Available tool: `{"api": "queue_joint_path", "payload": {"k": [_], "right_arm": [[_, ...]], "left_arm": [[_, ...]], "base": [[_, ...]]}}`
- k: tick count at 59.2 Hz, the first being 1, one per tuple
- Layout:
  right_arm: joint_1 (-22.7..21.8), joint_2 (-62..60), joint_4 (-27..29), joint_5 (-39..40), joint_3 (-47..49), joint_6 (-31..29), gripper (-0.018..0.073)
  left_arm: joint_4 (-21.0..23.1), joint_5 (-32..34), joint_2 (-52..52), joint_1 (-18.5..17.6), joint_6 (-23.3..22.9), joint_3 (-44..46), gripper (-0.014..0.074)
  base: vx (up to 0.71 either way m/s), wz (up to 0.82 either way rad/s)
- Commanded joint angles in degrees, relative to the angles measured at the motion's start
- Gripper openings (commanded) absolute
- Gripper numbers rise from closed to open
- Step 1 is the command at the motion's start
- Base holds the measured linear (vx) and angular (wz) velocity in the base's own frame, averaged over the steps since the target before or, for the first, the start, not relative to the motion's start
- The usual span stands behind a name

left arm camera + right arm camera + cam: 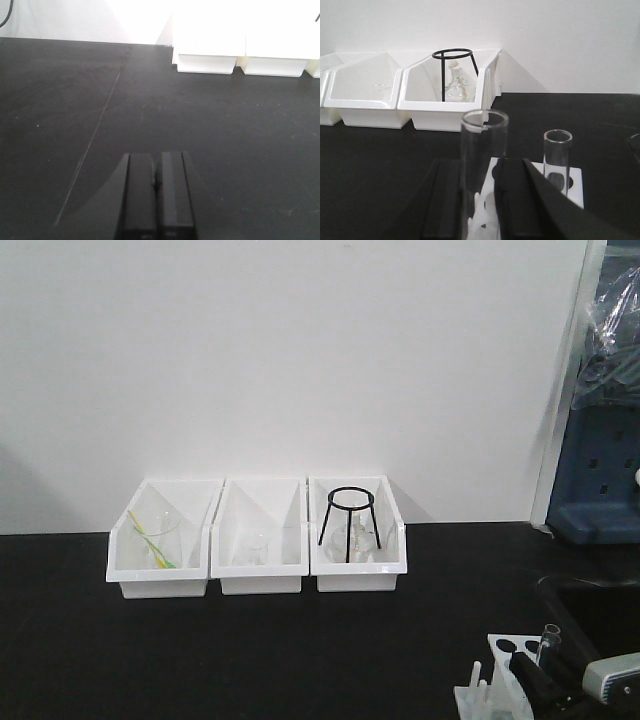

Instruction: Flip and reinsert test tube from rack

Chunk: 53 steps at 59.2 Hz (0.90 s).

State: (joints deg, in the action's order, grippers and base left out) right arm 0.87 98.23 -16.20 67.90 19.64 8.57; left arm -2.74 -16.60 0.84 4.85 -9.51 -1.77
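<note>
R end effector [481,172] pinches clear glass test tube [484,145], mouth up, at near edge of small white plastic rack [572,182].
Tube light, slick, brittle: hold mid-body, gentle squeeze. L end effector [156,192] pressed together over black worktop [225,125].

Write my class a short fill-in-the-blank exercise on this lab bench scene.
1. The black wire stand sits in the ___ of the three white bins.
2. The left gripper is ___, holding nothing.
3. The test tube between the fingers of the right gripper has its open end pointing ___.
Missing words: rightmost; shut; up.
</note>
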Motion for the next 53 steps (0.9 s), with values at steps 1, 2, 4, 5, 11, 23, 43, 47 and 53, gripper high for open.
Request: {"api": "queue_joint_path", "payload": {"k": [1,2,4,5,11,23,43,47,53], "right_arm": [[-0.34,-1.03,-0.31,6.35,0.69,-0.54,-0.0006],[-0.34,-1.03,-0.31,6.35,0.69,-0.63,-0.0006],[-0.34,-1.03,-0.31,6.35,0.69,-1.23,-0.0003],[-0.34,-1.03,-0.31,6.35,0.69,-1.55,-0.0003],[-0.34,-1.03,-0.53,6.35,0.63,-3.28,0.0014],[-0.34,-1.03,-1.37,6.41,0.56,-3.23,0.0128],[-0.34,-1.81,-1.31,7.23,0.56,-3.23,0.0437],[-0.34,-3.32,-1.11,7.81,0.56,-3.23,0.0469],[-0.34,-7.82,-0.27,7.76,0.56,-3.23,0.0487]], "left_arm": [[0.21,5.02,0.69,-0.28,-0.01,-0.05,-0.0006],[0.21,5.02,0.69,-0.28,-0.01,-0.05,-0.0006],[0.21,5.02,0.69,-0.28,-0.01,-0.05,-0.0006],[0.21,5.02,0.69,-0.28,-0.01,-0.05,-0.0006],[0.21,5.02,0.69,-0.28,-0.01,-0.05,-0.0006],[0.21,5.02,0.69,-0.28,-0.01,-0.05,-0.0006],[0.21,5.02,0.69,-0.28,-0.01,-0.05,-0.0006],[0.21,5.02,0.69,-0.28,-0.01,-0.05,-0.0006],[0.21,5.02,0.69,-0.28,-0.01,-0.05,-0.0006]], "base": [[0.00,0.00],[0.00,0.00],[0.00,0.00],[0.00,0.00],[0.00,0.00],[0.00,0.00],[0.00,0.00],[0.00,0.00],[0.00,0.00]]}}
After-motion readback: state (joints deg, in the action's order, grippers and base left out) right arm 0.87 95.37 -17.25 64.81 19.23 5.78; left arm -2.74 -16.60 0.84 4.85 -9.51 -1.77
